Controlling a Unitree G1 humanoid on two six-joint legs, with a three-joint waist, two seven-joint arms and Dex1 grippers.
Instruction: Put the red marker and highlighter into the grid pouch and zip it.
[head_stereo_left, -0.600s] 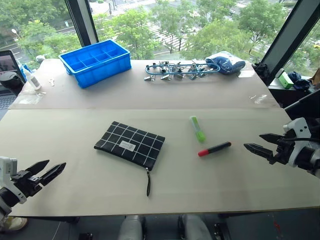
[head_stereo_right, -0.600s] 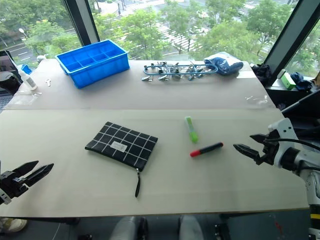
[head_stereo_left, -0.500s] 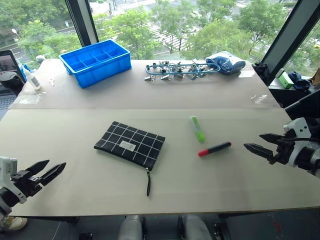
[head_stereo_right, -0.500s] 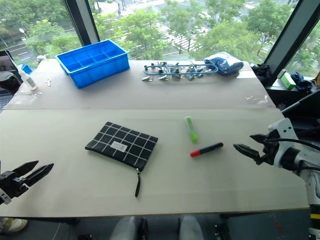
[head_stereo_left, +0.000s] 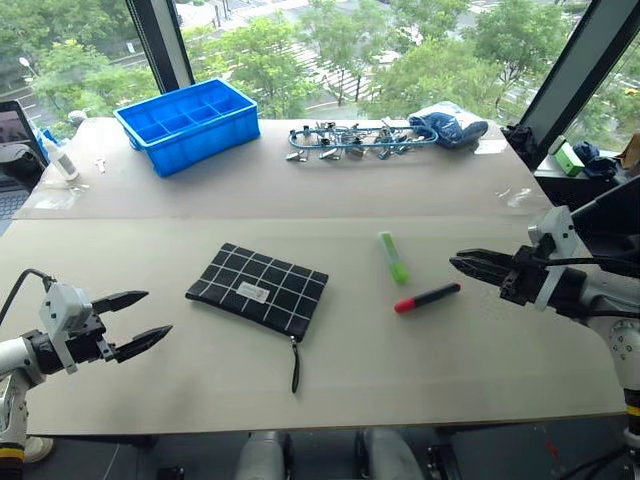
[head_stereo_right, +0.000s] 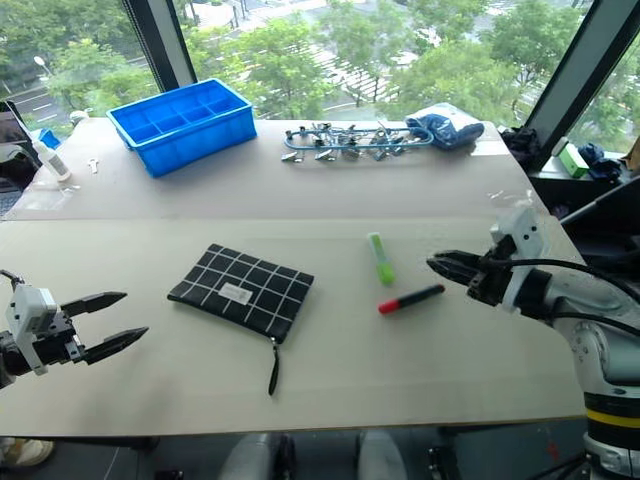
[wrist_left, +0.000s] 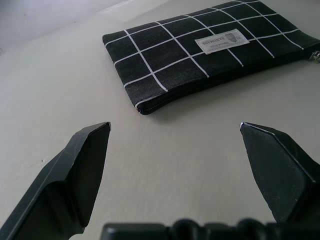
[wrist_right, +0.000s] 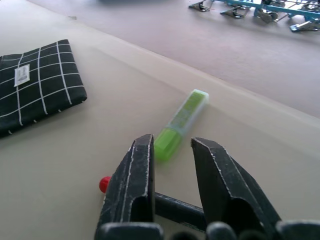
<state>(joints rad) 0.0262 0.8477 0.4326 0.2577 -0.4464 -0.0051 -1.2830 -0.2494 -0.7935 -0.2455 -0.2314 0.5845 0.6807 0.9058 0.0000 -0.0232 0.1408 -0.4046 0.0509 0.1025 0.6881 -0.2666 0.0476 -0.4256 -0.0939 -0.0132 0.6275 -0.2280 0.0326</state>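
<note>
We see the grid pouch lying flat near the middle of the table, zipper edge toward us and its black pull strap trailing off the corner; from here we cannot tell whether the zip is drawn or open. The left gripper hovers beside the pouch with its fingers spread wide and nothing between them; if it comes in skimming the table, we judge it could shove the limp fabric sideways rather than pin it, leaving the mouth hard to open. To the right of the pouch, well apart from it, lies the highlighter, green cap toward us, and just past it the red marker, red end pointing toward the pouch. The right gripper hangs above the marker's black barrel with its fingers nearly together and gripping nothing. In the right wrist view the gap between the black fingers looks barely wider than the barrel, so we expect that a descent without opening first would press on the marker and roll it away, perhaps toward the table's near edge. The two pens lie close enough that a wide grab might also knock the highlighter askew. The smallest worry is the pull strap: thin and floppy, it could slip from a pinch when the zipping comes.
</note>
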